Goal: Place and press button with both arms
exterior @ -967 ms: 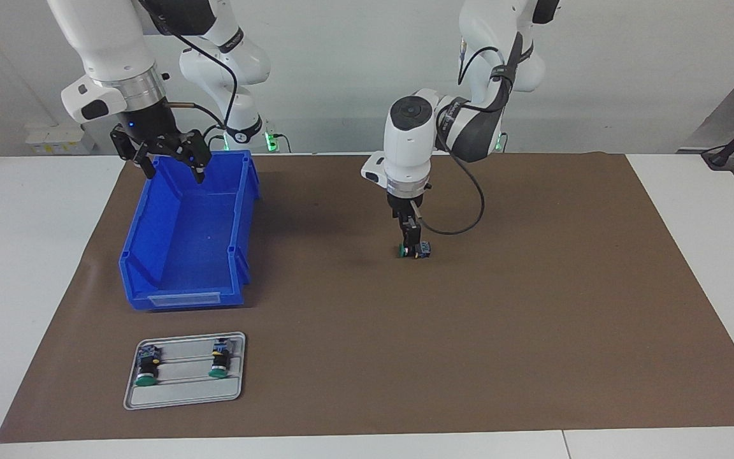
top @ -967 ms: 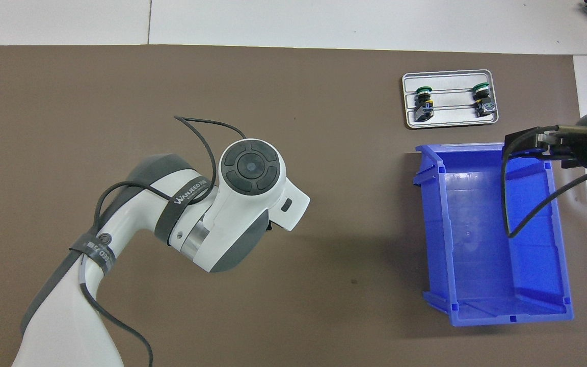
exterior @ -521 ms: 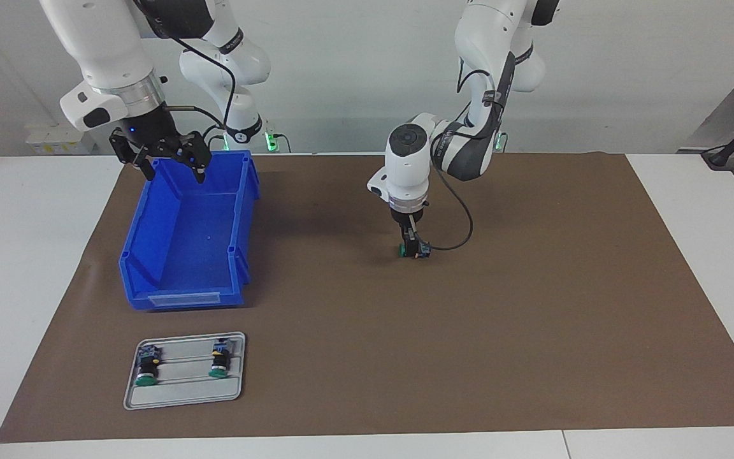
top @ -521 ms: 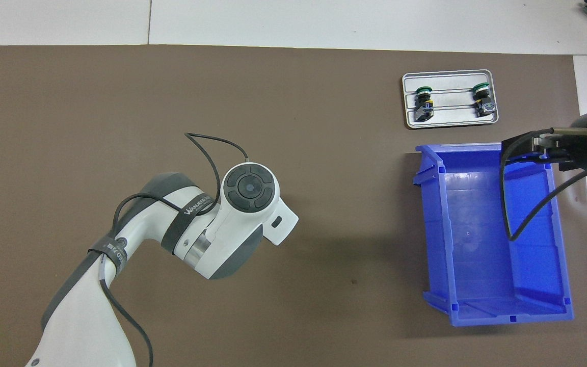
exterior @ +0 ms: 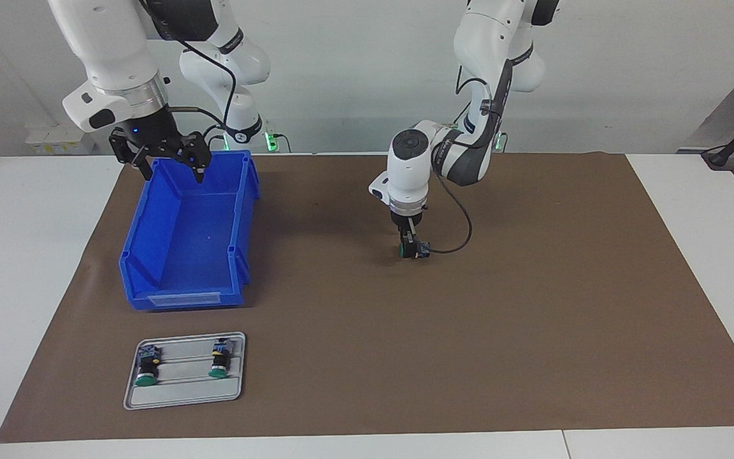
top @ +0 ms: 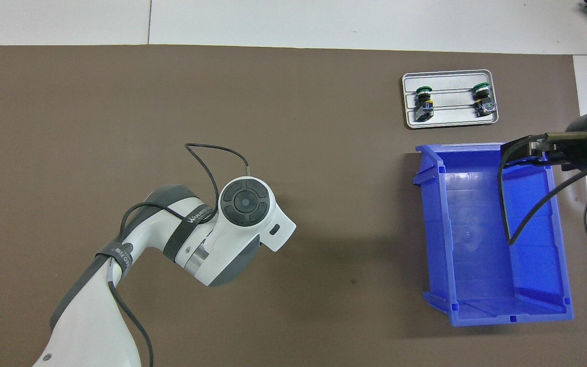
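Observation:
One button (exterior: 414, 249) lies sideways at my left gripper (exterior: 412, 250), which is open at its black body over the middle of the brown mat (exterior: 532, 306). Its green cap points toward the right arm's end, and it is very low; I cannot tell whether it touches the mat. In the overhead view the left arm's wrist (top: 245, 204) hides both the gripper and the button. My right gripper (exterior: 172, 167) waits open over the tray-side end of the blue bin (exterior: 150, 229), with nothing between its fingers; the overhead view shows the right gripper (top: 528, 150) there too.
A grey tray (exterior: 182, 394) lies farther from the robots than the bin and holds two more buttons (exterior: 147, 368) (exterior: 219, 362). In the overhead view the tray (top: 450, 117) sits just past the blue bin (top: 563, 265).
The left arm's wrist has sunk and drawn in toward the robots while the gripper came down to the button, which stayed in the same spot. The right gripper shifted only slightly over the bin.

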